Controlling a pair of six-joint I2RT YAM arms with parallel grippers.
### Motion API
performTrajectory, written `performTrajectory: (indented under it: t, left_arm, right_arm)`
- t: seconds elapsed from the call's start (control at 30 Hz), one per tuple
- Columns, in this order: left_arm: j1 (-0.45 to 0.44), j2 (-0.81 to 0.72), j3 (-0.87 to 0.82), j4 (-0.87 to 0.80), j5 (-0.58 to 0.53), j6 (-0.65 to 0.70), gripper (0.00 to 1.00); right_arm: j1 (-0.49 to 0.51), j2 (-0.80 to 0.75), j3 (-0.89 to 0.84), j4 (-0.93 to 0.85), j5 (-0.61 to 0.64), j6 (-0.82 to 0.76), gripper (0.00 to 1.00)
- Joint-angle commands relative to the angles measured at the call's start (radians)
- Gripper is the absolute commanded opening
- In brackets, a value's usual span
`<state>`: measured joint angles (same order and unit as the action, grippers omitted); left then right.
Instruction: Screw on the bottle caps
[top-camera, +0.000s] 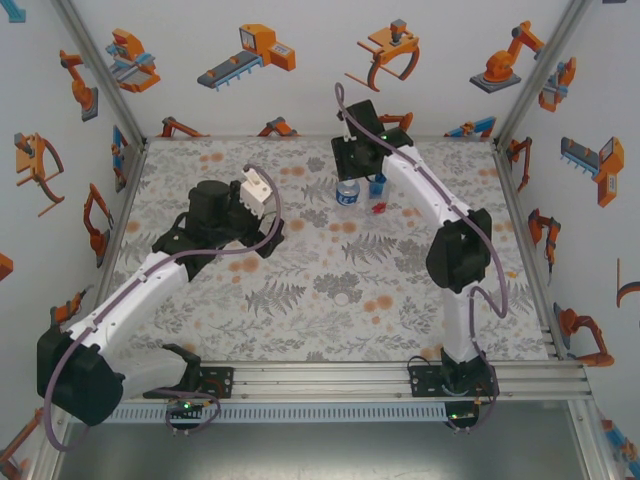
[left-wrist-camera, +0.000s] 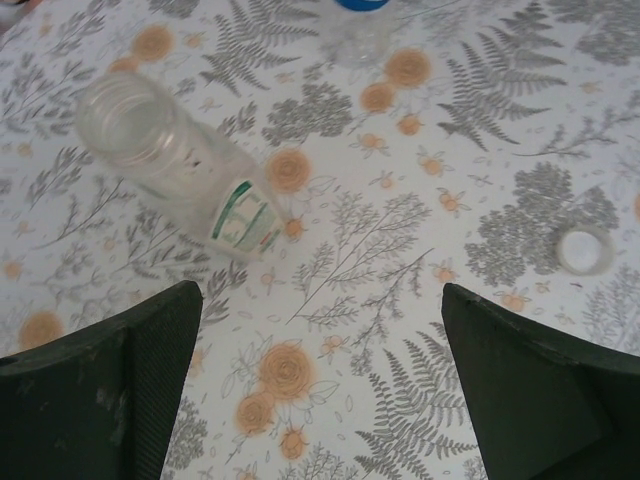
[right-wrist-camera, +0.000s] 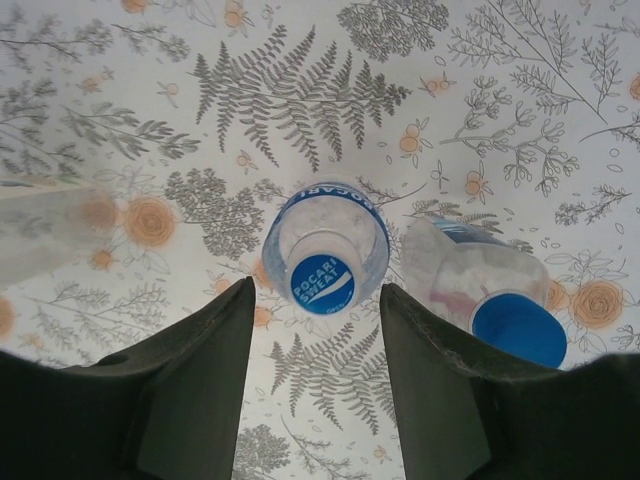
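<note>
- Lettering in white, "POCARI SWEAT", reads on the blue cap (right-wrist-camera: 322, 283) of the water bottle (right-wrist-camera: 300, 215), which stands upright at the far middle of the floral surface (top-camera: 330, 300); the blue band round its shoulder bears the same brand
- Over that bottle hangs the right end effector (right-wrist-camera: 315, 290), released, one finger on each side of the blue cap with a gap on both sides
- Just to the right stands the short bottle (right-wrist-camera: 460, 275), closed with a plain blue lid (right-wrist-camera: 520, 330) that carries no writing
- Nearer the left arm, the tall clear bottle (left-wrist-camera: 170, 160) is uncapped, its threaded mouth bare; its label has green and red print too small to read
- A white cap (left-wrist-camera: 585, 250) lies on the surface, well apart from the tall clear bottle
- Above the surface between those two, the left end effector (left-wrist-camera: 320, 290) is spread wide and holds nothing
</note>
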<state>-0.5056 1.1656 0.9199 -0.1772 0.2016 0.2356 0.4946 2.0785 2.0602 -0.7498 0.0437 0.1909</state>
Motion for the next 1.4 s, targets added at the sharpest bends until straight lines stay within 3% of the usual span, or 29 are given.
performTrajectory:
  t: [0.0, 0.07, 0.27, 0.37, 0.43, 0.47, 0.67, 0.83, 1.2, 1.37]
  left_arm:
    - [0.017, -0.019, -0.017, 0.034, -0.129, -0.07, 0.97]
    - [0.018, -0.034, -0.017, 0.019, -0.17, -0.078, 0.97]
    - [0.046, -0.096, 0.022, -0.121, -0.343, -0.159, 0.97]
    - [0.057, -0.158, 0.008, -0.181, -0.418, -0.22, 0.97]
    - [0.06, -0.199, -0.004, -0.215, -0.459, -0.263, 0.97]
    - [0.06, -0.223, -0.011, -0.231, -0.472, -0.287, 0.97]
    - [0.06, -0.347, -0.07, -0.281, -0.457, -0.403, 0.97]
    - [0.061, -0.402, -0.112, -0.311, -0.452, -0.464, 0.97]
    - [0.06, -0.436, -0.134, -0.34, -0.456, -0.509, 0.97]
    - [0.06, -0.444, -0.147, -0.338, -0.454, -0.529, 0.97]
  right_arm:
    - [0.014, -0.116, -0.048, 0.04, -0.052, 0.017, 0.53]
    - [0.022, -0.157, -0.114, 0.095, -0.086, 0.029, 0.57]
    - [0.072, -0.289, -0.394, 0.396, -0.187, 0.089, 0.83]
    - [0.119, -0.321, -0.51, 0.543, -0.19, 0.092, 0.86]
    - [0.157, -0.328, -0.565, 0.623, -0.163, 0.105, 0.98]
    - [0.176, -0.333, -0.596, 0.672, -0.145, 0.113, 0.99]
    - [0.297, -0.303, -0.702, 0.888, 0.01, 0.117, 0.99]
    - [0.322, -0.259, -0.757, 1.027, -0.036, 0.19, 0.99]
    - [0.422, -0.068, -0.738, 1.25, 0.291, 0.111, 0.98]
    - [0.431, 0.037, -0.657, 1.289, 0.369, 0.123, 0.97]
